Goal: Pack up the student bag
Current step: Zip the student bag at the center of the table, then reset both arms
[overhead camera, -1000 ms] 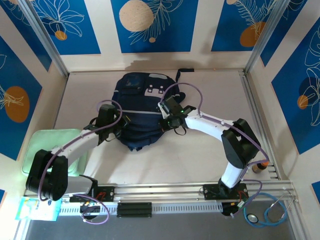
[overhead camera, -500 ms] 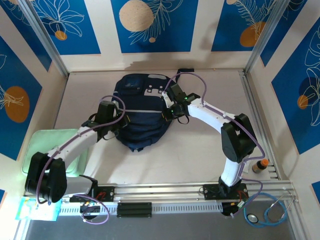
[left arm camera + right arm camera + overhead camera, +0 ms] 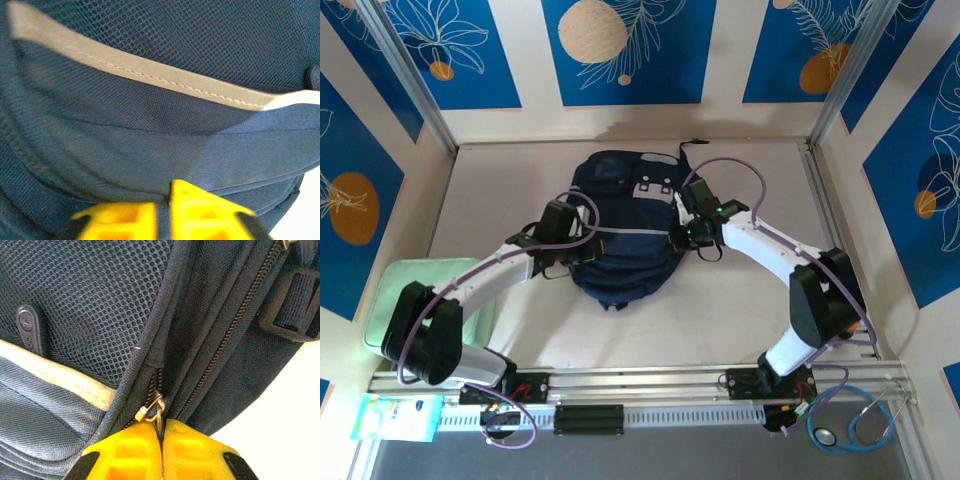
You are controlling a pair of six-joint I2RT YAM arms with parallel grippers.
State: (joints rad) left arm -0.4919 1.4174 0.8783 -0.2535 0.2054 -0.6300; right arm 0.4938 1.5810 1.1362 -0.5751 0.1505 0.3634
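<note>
From my feed, a pale green mat (image 3: 382, 285) lies at the left edge of the white table (image 3: 740, 315). A blue-and-white packet (image 3: 395, 417) sits in the lower left corner and a blue stethoscope (image 3: 826, 435) in the lower right, both below the metal rail (image 3: 650, 380). Blue wall panels (image 3: 660, 60) with white leaf outlines and orange and cream discs fill the top and sides.

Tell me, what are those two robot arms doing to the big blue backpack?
Both arms are working on the student bag, which lies flat on the table. The right pincer is pinching the metal zipper pull on one side of the bag. The left pincer is nipping a fold of the bag's fabric on the other side.
</note>
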